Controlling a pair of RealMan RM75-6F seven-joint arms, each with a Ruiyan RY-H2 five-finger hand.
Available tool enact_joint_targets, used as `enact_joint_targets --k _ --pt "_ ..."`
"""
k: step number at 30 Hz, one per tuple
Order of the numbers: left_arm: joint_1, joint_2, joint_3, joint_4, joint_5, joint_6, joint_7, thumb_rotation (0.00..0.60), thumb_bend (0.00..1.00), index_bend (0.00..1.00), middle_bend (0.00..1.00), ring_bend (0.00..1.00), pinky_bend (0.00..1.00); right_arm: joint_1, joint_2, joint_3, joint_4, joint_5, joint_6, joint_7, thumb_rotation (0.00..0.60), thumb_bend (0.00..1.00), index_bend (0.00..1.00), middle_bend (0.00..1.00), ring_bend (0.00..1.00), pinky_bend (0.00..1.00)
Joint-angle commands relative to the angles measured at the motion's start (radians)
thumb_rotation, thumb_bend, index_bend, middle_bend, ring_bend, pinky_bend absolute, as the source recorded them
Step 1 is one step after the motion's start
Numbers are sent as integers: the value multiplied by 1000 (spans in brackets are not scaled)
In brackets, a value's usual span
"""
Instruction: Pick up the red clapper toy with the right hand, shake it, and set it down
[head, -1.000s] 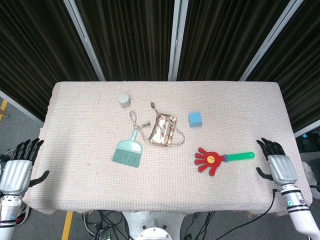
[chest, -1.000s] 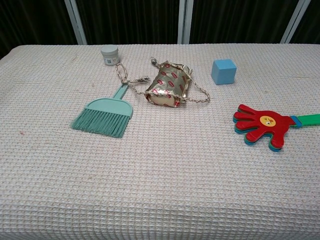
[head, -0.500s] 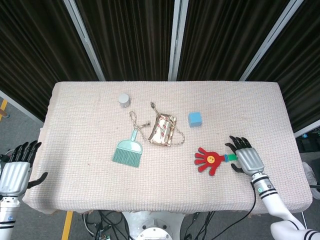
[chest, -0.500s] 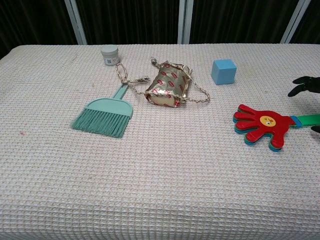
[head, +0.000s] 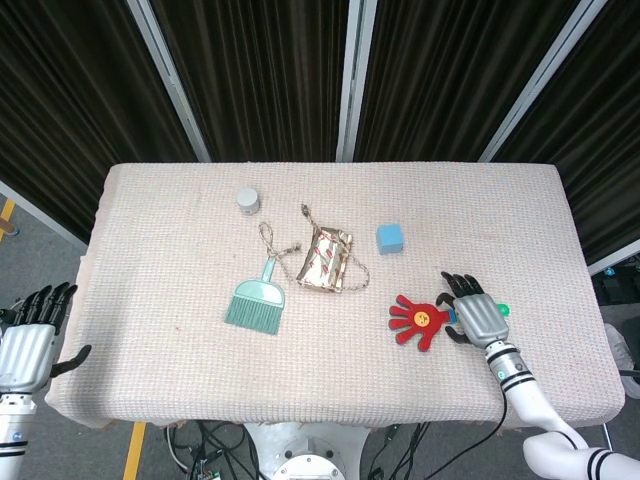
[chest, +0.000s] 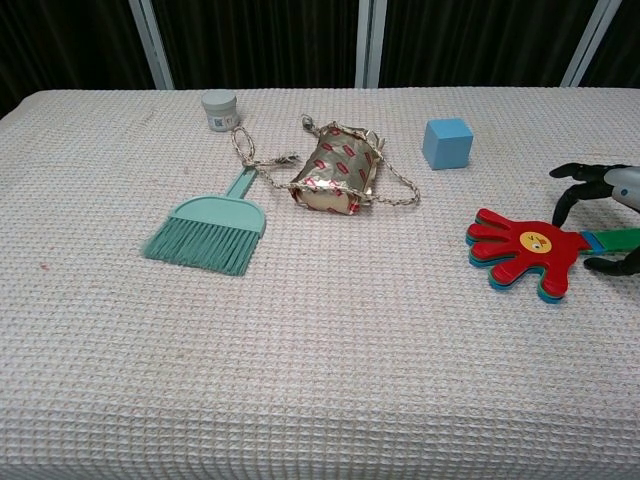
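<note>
Red clapper toy (head: 419, 320) lies flat on the beige woven table cover (head: 160, 240) in the head view, toward the right front of the table, with its hand-shaped head pointing left and its green handle running right. Most of that handle is covered by the right hand (head: 478, 316), which is positioned directly over it with the dark fingers (head: 455, 287) spread and pointing toward the back of the table; the toy is not lifted, and contact with the handle cannot be confirmed from this view. Left hand (head: 28, 345) is off the left front edge of the table, well apart from every object, holding nothing, with fingers extended and slightly apart. Further back on the cover are a teal hand brush (head: 257, 302), a foil pouch with a cord (head: 327, 260), a blue cube (head: 390, 238) and a small grey jar (head: 248, 200). In the chest view, the red clapper toy (chest: 525, 253) rests on the cover at the right edge of the frame. Only part of the right hand (chest: 606, 215) is visible: its fingers (chest: 568, 190) are arched and apart above and on either side of the green handle (chest: 618, 239), not closed on it. The left hand is outside this view.
</note>
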Motion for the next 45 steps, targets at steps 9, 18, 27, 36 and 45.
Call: enact_joint_targets --k 9,18,27,36,45 --pt "0 -4 1 10 -5 -11 -13 600 204 74 67 0 84 15 1 -2 3 25 -15 -6 600 212 434 0 0 0" --pt "-1 -7 4 14 -4 -17 -14 600 204 73 68 0 84 25 -6 -6 1 31 -15 -18 600 219 468 0 0 0" --pt "0 -7 4 14 -4 -18 -15 600 204 74 68 0 84 25 -24 -9 29 -10 32 28 600 267 676 33 0 0" --pt "-1 -11 6 19 -4 -22 -20 600 204 73 67 0 84 0 -54 -5 86 -85 141 239 600 344 891 191 59 125" --pt "-1 -13 5 22 -3 -22 -28 600 204 74 67 0 86 -19 -90 9 148 -102 210 386 600 417 899 334 211 438"
